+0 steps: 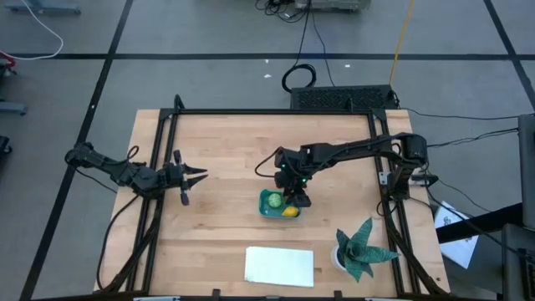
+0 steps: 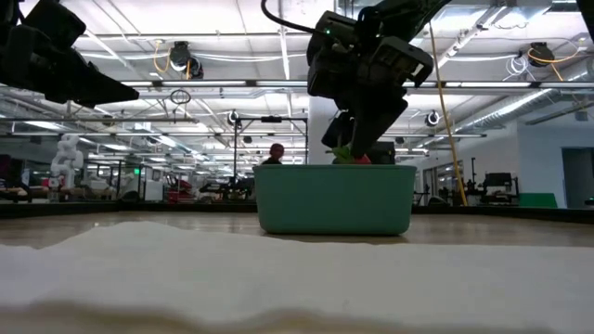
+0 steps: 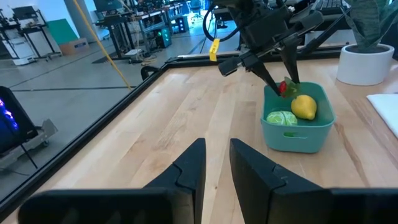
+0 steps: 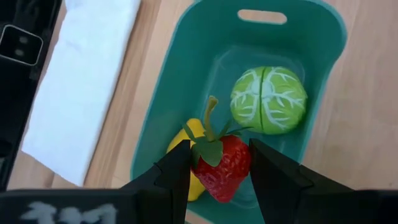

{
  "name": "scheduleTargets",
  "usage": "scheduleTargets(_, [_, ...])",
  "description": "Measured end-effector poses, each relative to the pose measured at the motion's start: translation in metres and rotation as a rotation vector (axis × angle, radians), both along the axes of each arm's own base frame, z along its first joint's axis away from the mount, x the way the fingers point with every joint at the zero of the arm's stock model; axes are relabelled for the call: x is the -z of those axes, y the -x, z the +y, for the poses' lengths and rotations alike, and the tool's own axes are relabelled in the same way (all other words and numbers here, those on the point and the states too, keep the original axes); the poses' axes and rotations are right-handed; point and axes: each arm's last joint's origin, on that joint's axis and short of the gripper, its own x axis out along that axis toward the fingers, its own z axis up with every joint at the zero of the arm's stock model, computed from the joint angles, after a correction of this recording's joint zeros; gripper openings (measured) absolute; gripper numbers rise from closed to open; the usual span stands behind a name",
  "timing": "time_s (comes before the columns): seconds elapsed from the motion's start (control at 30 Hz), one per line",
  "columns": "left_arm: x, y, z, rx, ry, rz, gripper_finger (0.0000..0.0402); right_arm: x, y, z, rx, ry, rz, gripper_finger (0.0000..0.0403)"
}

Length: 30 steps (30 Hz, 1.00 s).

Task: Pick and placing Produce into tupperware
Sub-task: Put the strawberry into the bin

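Observation:
The teal tub point(image 1: 269, 212) point(image 3: 295, 134) stands right of the table's middle. Inside it lie the round light-green piece point(image 4: 268, 99) point(image 3: 282, 117) and the yellow lemon point(image 3: 304, 107) point(image 4: 194, 129). My right gripper point(image 1: 297, 199) point(image 4: 219, 152) points down over the tub and is shut on the red strawberry-like piece point(image 4: 224, 169). In the low view that piece point(image 2: 358, 158) shows just above the tub's rim point(image 2: 334, 169). My left gripper point(image 1: 196, 177) point(image 3: 216, 165) waits open above the table's left part, pointing toward the tub. My right gripper pinches the red piece by its two sides point(image 4: 239, 163) between the two fingers, its green leafy top point(image 4: 210, 149) and stem facing the wrist camera. The fingers point(image 3: 273, 81) come from above, slanting down. The piece is lifted clear, above the lemon inside the tub.
A flat white sheet point(image 1: 279, 266) lies near the table's near edge, just in front of the tub. A spiky green plant in a white pot point(image 1: 359, 247) stands at the near right corner. Bare wood point(image 1: 226, 150) lies between the two arms.

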Motion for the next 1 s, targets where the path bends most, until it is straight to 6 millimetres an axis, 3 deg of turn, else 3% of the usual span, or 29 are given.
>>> scheduleTargets(0.47, [0.000, 0.000, 0.000, 0.001, -0.007, 0.003, 0.0079, 0.015, -0.004, 0.000, 0.090, -0.049, 0.083, 0.0132])
scheduleTargets(0.77, [0.000, 0.000, 0.000, 0.001, -0.010, 0.005, 0.0079, 0.014, -0.006, 0.001, 0.133, -0.067, 0.088, 0.0132])
scheduleTargets(1.0, [0.000, 0.000, 0.000, 0.001, -0.010, 0.006, 0.0079, 0.031, -0.011, 0.001, 0.127, -0.061, 0.116, 0.0132])
